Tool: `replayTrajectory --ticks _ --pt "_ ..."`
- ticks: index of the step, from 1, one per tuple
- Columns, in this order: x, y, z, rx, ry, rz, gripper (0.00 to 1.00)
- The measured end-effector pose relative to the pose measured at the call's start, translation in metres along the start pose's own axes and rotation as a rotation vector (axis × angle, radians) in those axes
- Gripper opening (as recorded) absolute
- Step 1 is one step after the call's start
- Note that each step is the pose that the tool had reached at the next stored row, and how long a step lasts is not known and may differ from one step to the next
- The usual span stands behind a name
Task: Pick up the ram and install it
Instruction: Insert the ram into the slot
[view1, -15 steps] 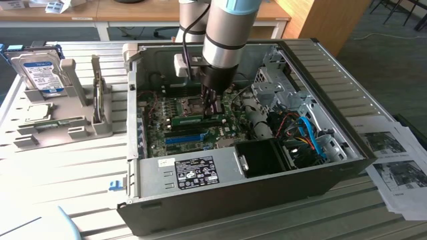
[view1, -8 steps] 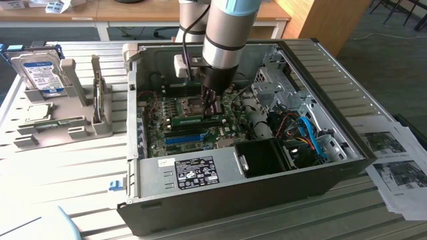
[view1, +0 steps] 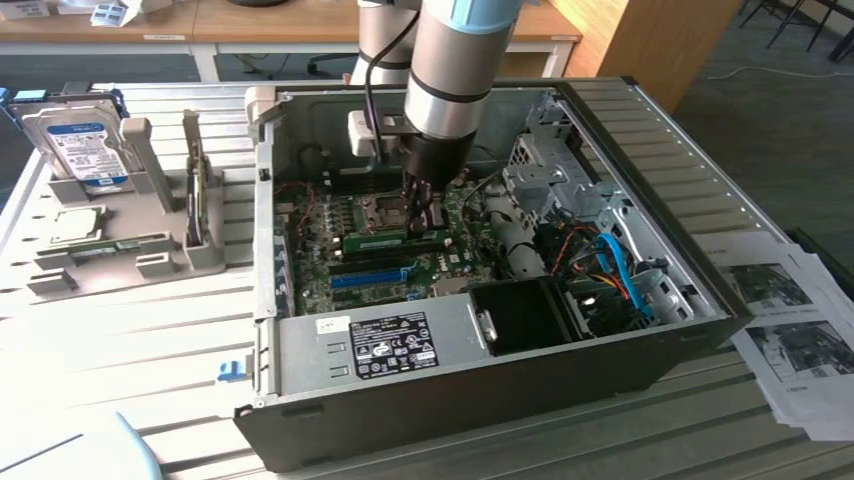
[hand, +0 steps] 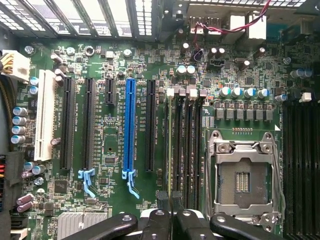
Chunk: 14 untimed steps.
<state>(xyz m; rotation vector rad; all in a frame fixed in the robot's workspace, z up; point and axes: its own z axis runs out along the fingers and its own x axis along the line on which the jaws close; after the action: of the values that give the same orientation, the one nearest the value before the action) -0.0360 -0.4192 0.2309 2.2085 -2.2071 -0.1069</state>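
Note:
The ram (view1: 387, 241) is a thin green stick standing on its long edge over the motherboard inside the open computer case (view1: 694, 230). My gripper (view1: 427, 222) comes down from above and is shut on the ram near one end. In the wrist view the ram (hand: 170, 145) shows edge-on as a thin pale line. It runs along the black memory slots (hand: 185, 140) beside the empty CPU socket (hand: 242, 175). My gripper (hand: 170, 206) pinches it between two dark fingertips. Whether the stick is pressed into a slot I cannot tell.
A long blue slot (hand: 130, 125) and black slots lie beside the memory slots. Cables (view1: 607, 265) and a drive cage (view1: 541, 160) crowd the case's right side in the exterior view. The power supply (view1: 387, 340) sits at the front. A hard drive (view1: 83, 150) stands in a grey fixture at the left. Papers (view1: 794, 320) lie at the right.

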Motion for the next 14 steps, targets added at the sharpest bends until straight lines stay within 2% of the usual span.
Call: replayTrajectory --ticks 14 --pt "-0.0006 0.0007 0.0001 0.0054 0.0001 0.000 0.11"
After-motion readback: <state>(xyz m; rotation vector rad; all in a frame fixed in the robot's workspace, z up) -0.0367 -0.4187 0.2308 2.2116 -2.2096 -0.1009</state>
